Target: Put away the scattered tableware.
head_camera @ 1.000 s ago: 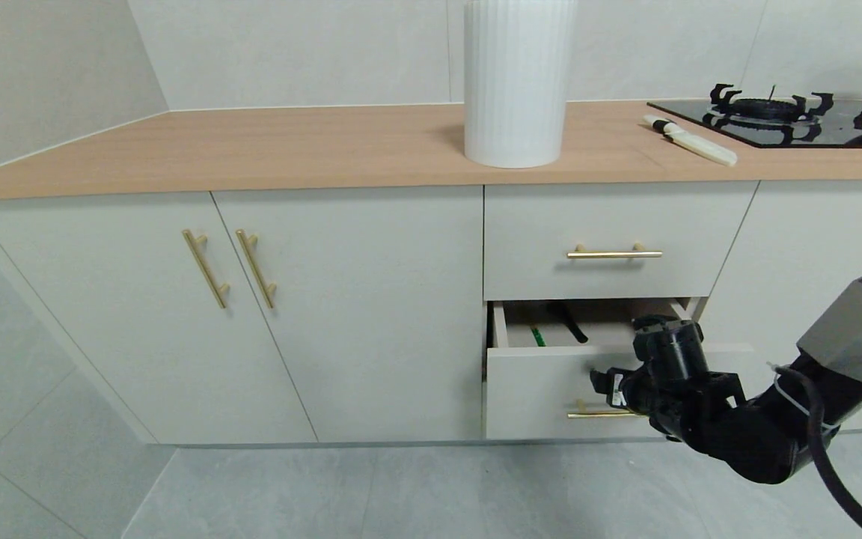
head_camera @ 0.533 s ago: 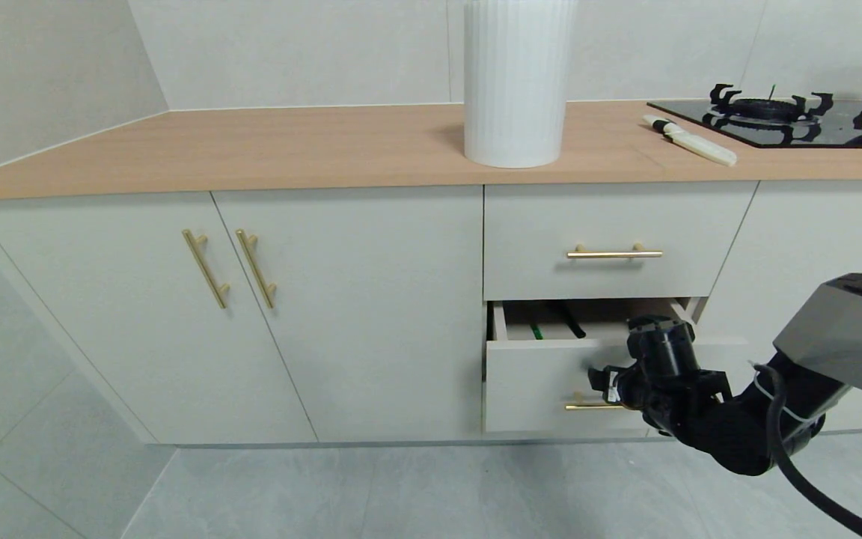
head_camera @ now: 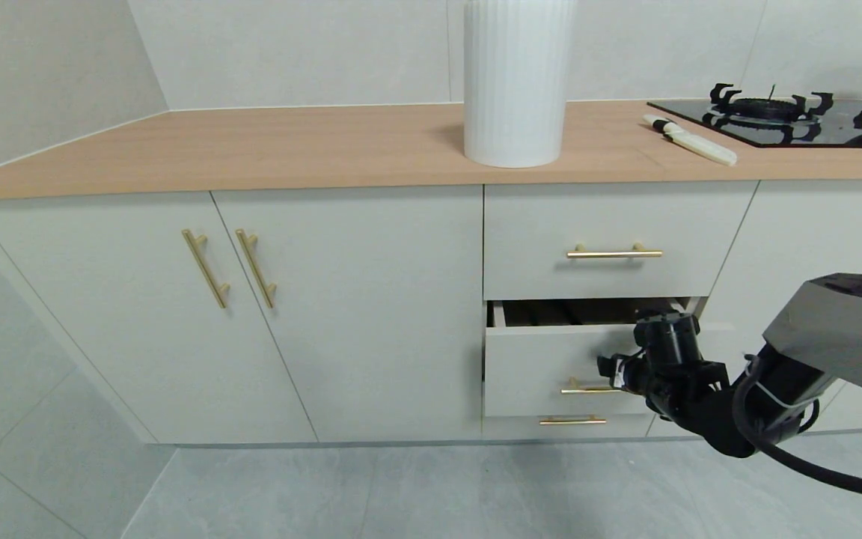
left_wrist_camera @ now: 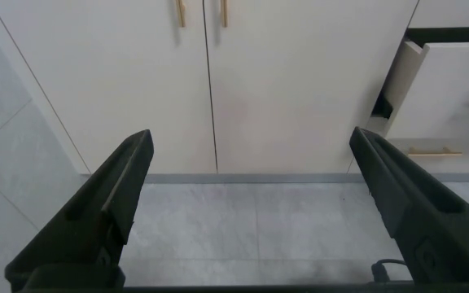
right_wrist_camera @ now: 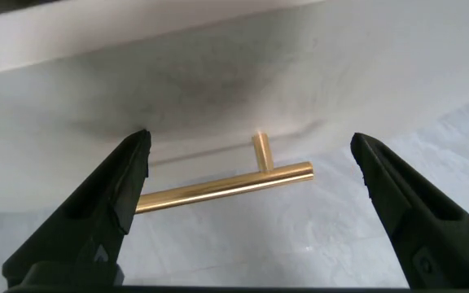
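Note:
A white knife (head_camera: 689,139) lies on the wooden counter (head_camera: 289,150) beside the stove. Below it, the middle drawer (head_camera: 551,367) stands a little open, and only a dark slit of its inside shows. My right gripper (head_camera: 612,379) is against the drawer front at its gold handle (head_camera: 581,388). In the right wrist view that gripper (right_wrist_camera: 249,146) is open, with the gold handle (right_wrist_camera: 226,189) between its fingers (right_wrist_camera: 120,195) and untouched by them. My left gripper (left_wrist_camera: 251,138) is open with nothing in it, hanging over the floor before the cabinet doors (left_wrist_camera: 210,73).
A tall white ribbed container (head_camera: 517,82) stands on the counter above the drawers. The gas stove (head_camera: 783,120) is at the far right. The top drawer (head_camera: 614,239) is shut, and a lower drawer handle (head_camera: 572,421) shows beneath. The grey floor (head_camera: 401,494) is bare.
The right gripper has moved toward the cabinet and the middle drawer has slid inward. The green and black items inside no longer show, and the lower handle has come into sight.

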Tool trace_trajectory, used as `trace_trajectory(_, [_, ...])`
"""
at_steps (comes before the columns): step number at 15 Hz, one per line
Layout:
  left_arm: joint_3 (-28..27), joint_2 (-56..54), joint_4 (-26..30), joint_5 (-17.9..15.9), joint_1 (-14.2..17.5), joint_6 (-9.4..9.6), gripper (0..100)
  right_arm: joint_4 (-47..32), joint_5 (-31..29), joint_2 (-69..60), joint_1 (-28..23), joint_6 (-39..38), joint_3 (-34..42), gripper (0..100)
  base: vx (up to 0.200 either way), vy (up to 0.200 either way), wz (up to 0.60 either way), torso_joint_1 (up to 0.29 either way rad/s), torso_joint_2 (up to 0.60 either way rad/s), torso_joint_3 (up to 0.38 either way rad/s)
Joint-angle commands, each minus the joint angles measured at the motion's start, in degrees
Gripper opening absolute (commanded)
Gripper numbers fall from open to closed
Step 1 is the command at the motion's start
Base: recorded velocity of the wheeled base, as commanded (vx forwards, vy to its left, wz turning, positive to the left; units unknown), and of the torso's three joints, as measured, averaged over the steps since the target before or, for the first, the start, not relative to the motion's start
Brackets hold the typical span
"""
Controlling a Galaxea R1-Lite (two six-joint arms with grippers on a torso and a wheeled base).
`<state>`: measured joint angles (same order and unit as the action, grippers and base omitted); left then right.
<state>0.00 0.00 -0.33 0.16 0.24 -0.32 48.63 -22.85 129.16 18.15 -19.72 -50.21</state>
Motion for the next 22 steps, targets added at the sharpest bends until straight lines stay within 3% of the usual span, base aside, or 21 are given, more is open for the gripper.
trace_trajectory(1, [0.0,0.0,-0.02,0.02,0.02,-0.03,100,3.4,-0.01,2.06,-0.05,0.12,-0.32,100,0.0,0.0,0.0,0.0,0.0,0.0])
trace_trajectory(7, [0.0,0.0,-0.02,0.02,0.02,-0.03,100,12.02,-0.71,6.63,-1.01,0.92,-2.96,100,0.0,0.0,0.0,0.0,0.0,0.0])
trace_trajectory(22, [0.0,0.0,-0.02,0.02,0.02,-0.03,100,16.24,-2.91,9.88,-2.33,0.74,-7.88,100,0.0,0.0,0.0,0.0,0.0,0.0])
